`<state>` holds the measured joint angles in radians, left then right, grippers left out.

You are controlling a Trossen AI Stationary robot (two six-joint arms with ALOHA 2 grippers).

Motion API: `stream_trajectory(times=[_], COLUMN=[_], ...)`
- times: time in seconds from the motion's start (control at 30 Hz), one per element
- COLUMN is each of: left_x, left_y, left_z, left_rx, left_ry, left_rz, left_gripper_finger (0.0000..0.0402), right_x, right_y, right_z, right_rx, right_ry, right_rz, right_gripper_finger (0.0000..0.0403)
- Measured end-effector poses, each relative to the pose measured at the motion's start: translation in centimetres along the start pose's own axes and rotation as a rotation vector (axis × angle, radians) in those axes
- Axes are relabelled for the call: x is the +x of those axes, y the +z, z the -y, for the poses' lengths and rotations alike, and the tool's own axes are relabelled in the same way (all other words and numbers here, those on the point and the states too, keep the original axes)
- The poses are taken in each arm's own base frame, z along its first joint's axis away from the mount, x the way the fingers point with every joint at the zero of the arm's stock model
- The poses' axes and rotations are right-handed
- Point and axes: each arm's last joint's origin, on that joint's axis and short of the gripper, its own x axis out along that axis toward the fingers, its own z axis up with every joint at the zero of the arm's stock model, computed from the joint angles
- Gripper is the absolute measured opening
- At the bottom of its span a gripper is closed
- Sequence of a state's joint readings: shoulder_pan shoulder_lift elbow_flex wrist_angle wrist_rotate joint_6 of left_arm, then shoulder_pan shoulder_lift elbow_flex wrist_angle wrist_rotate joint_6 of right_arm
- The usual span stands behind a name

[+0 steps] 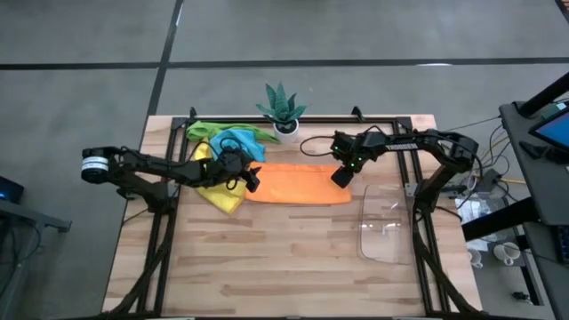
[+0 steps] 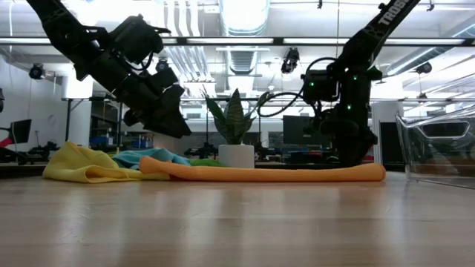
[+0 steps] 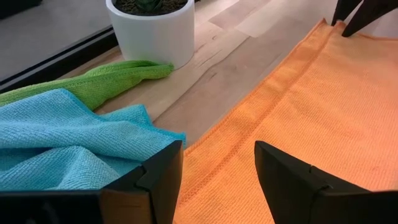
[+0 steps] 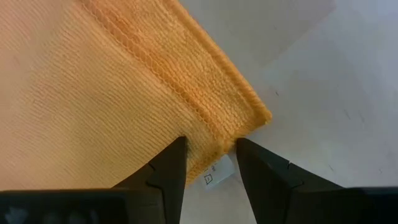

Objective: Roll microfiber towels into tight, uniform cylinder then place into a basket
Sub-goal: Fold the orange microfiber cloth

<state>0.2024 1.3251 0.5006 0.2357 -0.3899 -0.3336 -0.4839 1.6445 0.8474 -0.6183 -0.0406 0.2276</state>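
The orange towel [image 1: 298,184] lies in a flat, partly folded band at the centre of the high view, its long axis running left to right across the counter [image 1: 267,267]; a small white tag [image 4: 214,173] at its corner carries a mark too small to read. The right gripper [image 4: 210,163] stands at the towel's right end, fingers narrowly parted astride that corner, while the left gripper [image 3: 217,171] hovers at its left end with fingers half open. Green [image 1: 218,132], blue [image 1: 236,140] and yellow [image 1: 218,191] towels are heaped to the left, and the clear basket [image 1: 387,229] sits at lower right.
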Motion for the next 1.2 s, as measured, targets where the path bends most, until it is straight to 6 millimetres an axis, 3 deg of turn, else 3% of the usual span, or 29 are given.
stream_trajectory(times=[0.37, 0.9, 1.2], left_x=[0.0, 0.0, 0.0], left_y=[0.1, 0.2, 0.1], left_z=[0.1, 0.1, 0.1], left_rx=[-0.001, -0.001, 0.0], left_ry=[-0.007, -0.012, -0.012], left_rz=[0.0, 0.0, -0.002], left_gripper_finger=[0.0185, 0.0185, 0.0185], right_x=[-1.4, -1.3, -1.3], right_y=[0.3, 0.0, 0.0], right_z=[-0.2, -0.2, -0.2], right_rx=[-0.006, 0.01, 0.008], right_ry=[0.022, 0.029, -0.002], right_rz=[0.089, 0.067, 0.076], right_gripper_finger=[0.012, 0.01, 0.0031])
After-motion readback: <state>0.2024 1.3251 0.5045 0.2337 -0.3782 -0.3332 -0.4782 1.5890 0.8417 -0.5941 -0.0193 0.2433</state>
